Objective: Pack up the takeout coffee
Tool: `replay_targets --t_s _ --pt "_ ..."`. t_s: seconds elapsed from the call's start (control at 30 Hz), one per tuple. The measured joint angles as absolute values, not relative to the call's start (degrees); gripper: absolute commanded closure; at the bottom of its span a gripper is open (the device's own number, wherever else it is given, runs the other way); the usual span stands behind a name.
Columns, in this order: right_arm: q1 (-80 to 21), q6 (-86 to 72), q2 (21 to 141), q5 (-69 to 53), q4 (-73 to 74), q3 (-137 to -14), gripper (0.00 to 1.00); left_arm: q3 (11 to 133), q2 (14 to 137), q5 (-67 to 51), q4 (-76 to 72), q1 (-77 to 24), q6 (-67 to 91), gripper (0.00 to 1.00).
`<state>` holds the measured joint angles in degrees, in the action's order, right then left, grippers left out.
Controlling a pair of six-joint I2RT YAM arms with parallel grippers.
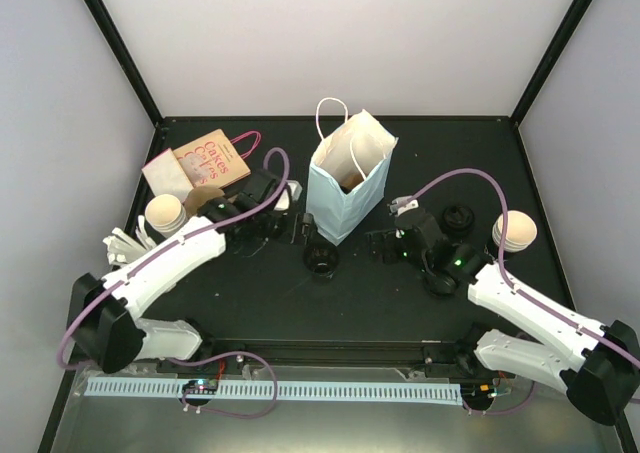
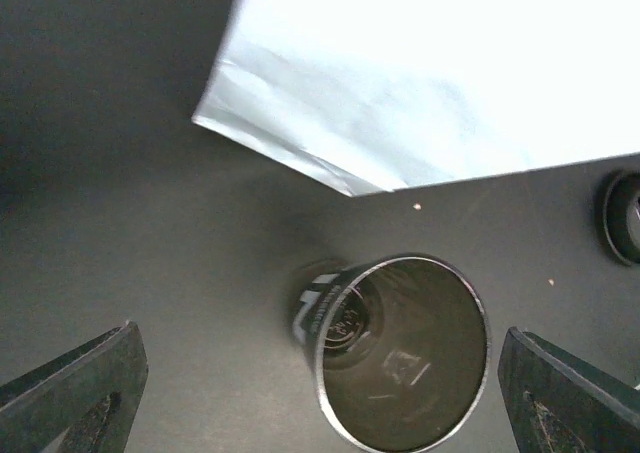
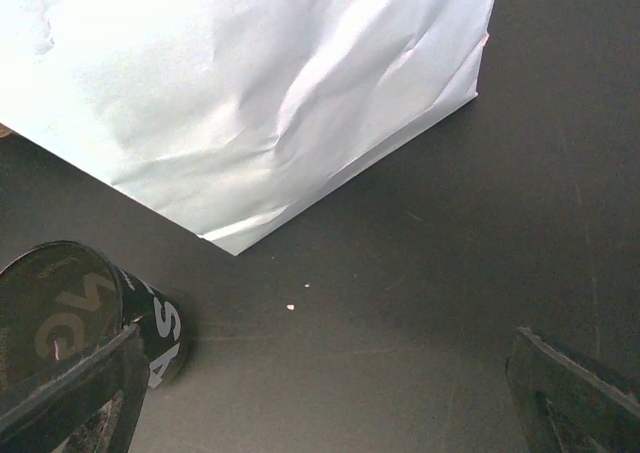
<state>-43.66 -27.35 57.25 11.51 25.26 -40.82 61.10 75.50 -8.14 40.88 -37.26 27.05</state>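
The cup [image 2: 400, 348] stands upright just before the paper bag [image 2: 420, 73], ready for packing, untouched between the wide-open jaws of the left gripper [image 2: 320, 373]; the right gripper [image 3: 330, 383] gapes empty too

Black table [image 1: 385, 303] with bag [image 1: 340, 201], cup [image 1: 321, 260]

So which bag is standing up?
The light blue bag in the middle. It stands upright with its top open, while the brown bag with pink handles and red writing lies flat at the back left.
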Motion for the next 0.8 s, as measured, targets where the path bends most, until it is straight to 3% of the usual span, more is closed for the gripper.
replay_targets --t_s 0.27,0.8 --pt "-43.7 -27.7 58.7 14.1 27.6 -42.3 0.00 54.2 65.1 -6.2 38.1 -30.3 28.1 0.01" --pt "-43.6 -31.9 60.3 20.6 33.5 -47.4 0.00 49.3 53.3 -8.2 31.6 -29.8 21.3 0.01"
